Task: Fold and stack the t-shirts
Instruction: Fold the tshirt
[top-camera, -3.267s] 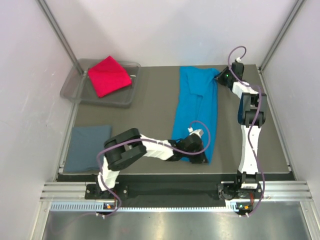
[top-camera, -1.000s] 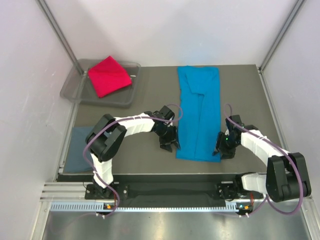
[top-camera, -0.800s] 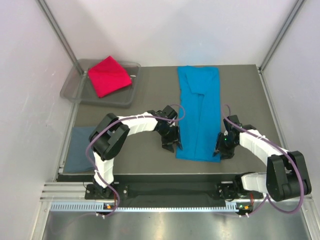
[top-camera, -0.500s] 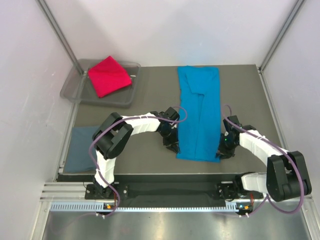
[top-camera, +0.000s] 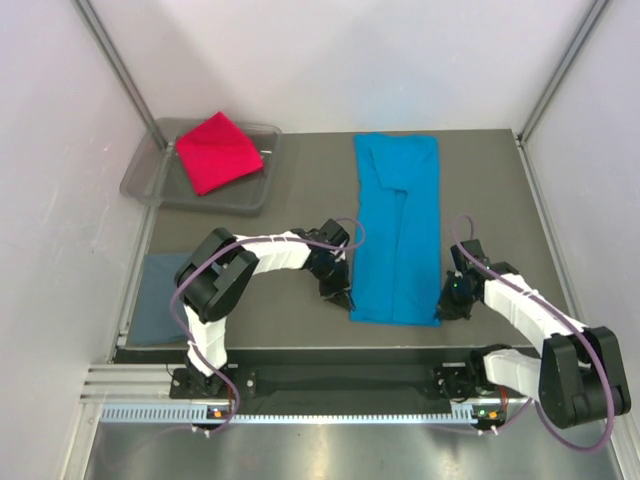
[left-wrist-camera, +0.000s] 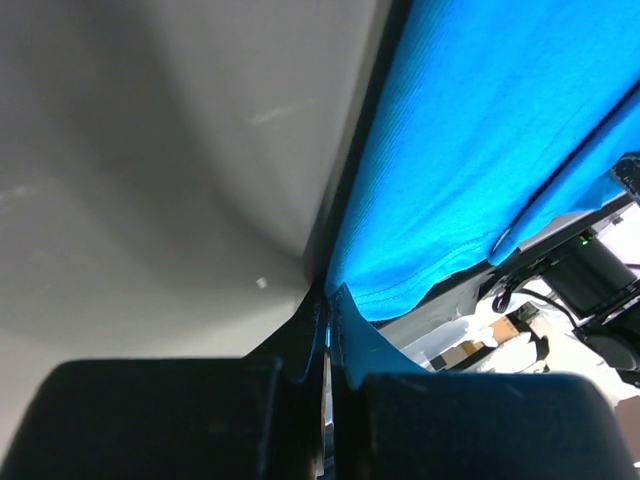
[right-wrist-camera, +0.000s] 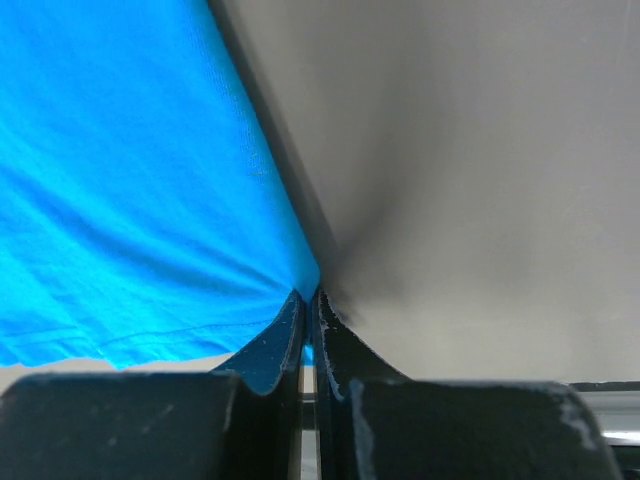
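Observation:
The turquoise-blue t-shirt (top-camera: 398, 230) lies as a long folded strip on the dark table. My left gripper (top-camera: 345, 296) is shut on its near left corner; in the left wrist view the cloth (left-wrist-camera: 470, 150) runs into the closed gripper (left-wrist-camera: 326, 300). My right gripper (top-camera: 443, 308) is shut on the near right corner, seen in the right wrist view with the cloth (right-wrist-camera: 130, 180) pinched at the gripper (right-wrist-camera: 308, 297). The crimson red t-shirt (top-camera: 217, 151) lies folded in the tray. The slate grey-blue t-shirt (top-camera: 166, 295) lies folded at the near left.
The clear grey plastic tray (top-camera: 150, 170) stands at the far left corner of the table (top-camera: 300, 215). White walls and metal posts enclose the table on three sides. The table's front edge runs just on the near side of both grippers.
Both grippers moved to the near corners of the turquoise shirt and closed on them; the near hem has shifted slightly toward the front edge.

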